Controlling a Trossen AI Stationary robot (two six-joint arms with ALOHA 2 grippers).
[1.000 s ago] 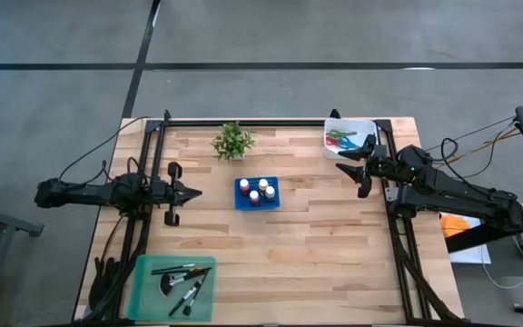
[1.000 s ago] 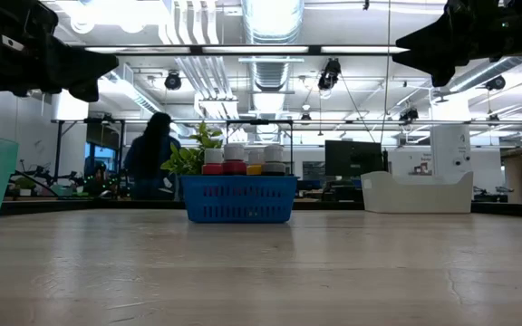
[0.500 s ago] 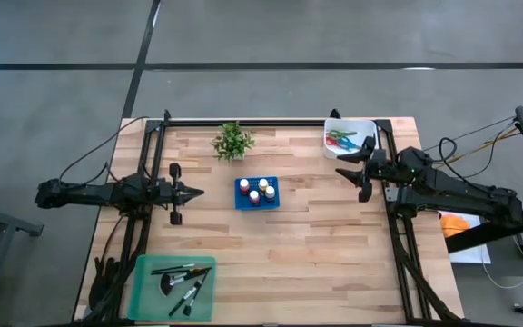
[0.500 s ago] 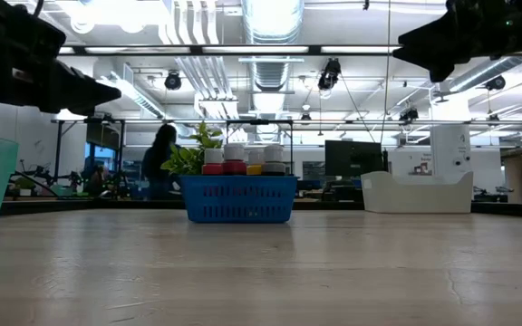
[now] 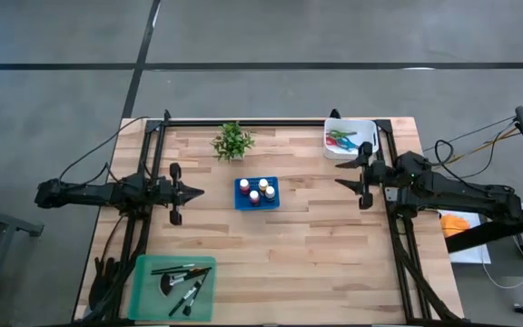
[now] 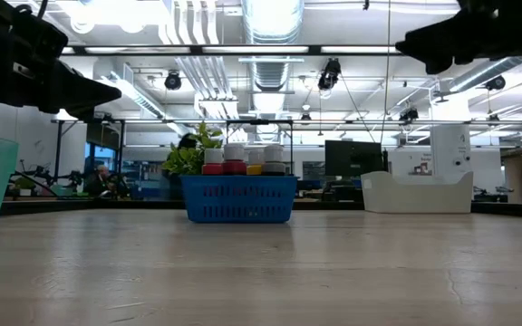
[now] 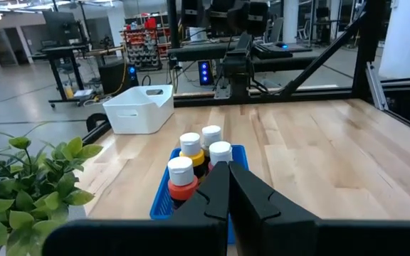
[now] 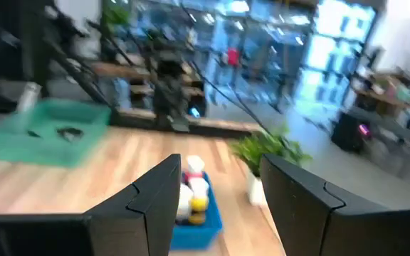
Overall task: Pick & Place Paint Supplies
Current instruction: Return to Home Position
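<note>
High view. The left hand is hovering at frame left, fingers pressed together and gripping nothing. The right hand is hovering at frame right, fingers spread apart and empty. The paint bottles are sitting in the blue basket at centre. The scissors are lying in the white bin at upper right.

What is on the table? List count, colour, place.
table: 1, light wood
basket: 1, blue, middle
paint bottles: 4, white-capped, in basket
bin: 1, white, far right corner
scissors: 3, red, green, blue, in bin
tray: 1, green, near left corner
brushes: several, dark, in tray
plant: 1, green, far edge
left gripper: 1, dark, shut, left side
right gripper: 1, dark, open, right side, near bin
</note>
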